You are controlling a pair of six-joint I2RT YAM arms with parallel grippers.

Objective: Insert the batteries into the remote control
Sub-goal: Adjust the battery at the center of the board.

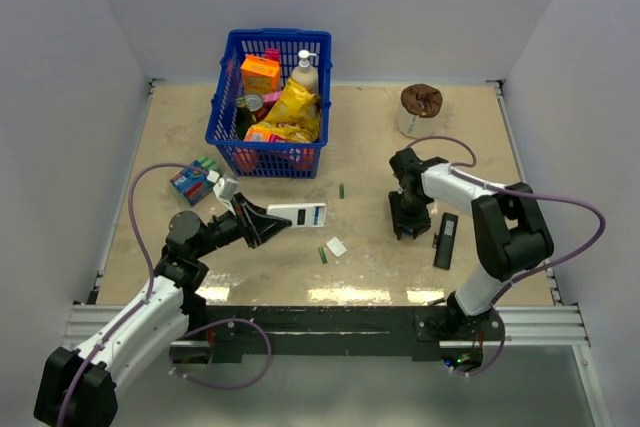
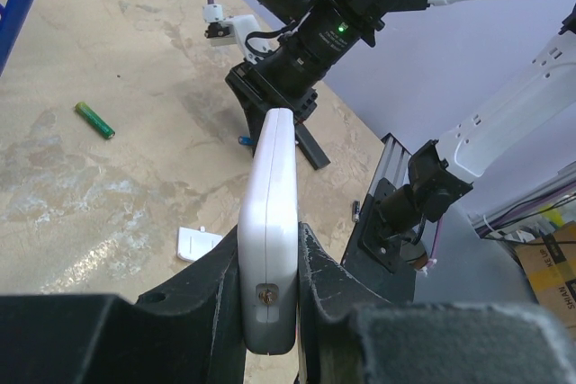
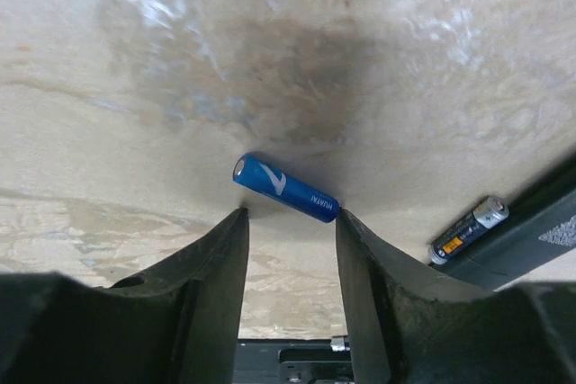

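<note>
My left gripper (image 1: 268,221) is shut on one end of the white remote control (image 1: 304,215), held well above the table; in the left wrist view (image 2: 268,236) the remote (image 2: 273,168) stands edge-on between the fingers. My right gripper (image 1: 409,231) points down at the table, open. In the right wrist view (image 3: 292,216) its tips touch the table on either side of a blue battery (image 3: 285,188) that lies just beyond them. A dark battery (image 3: 469,229) lies to the right. Green batteries lie mid-table (image 1: 341,190) and near the front (image 1: 323,255).
A small white cover piece (image 1: 336,246) lies by the front green battery. A slim black remote (image 1: 445,240) lies right of my right gripper. A blue basket (image 1: 266,152) of groceries stands at the back, a battery pack (image 1: 190,183) at left, a brown-topped white roll (image 1: 421,105) at back right.
</note>
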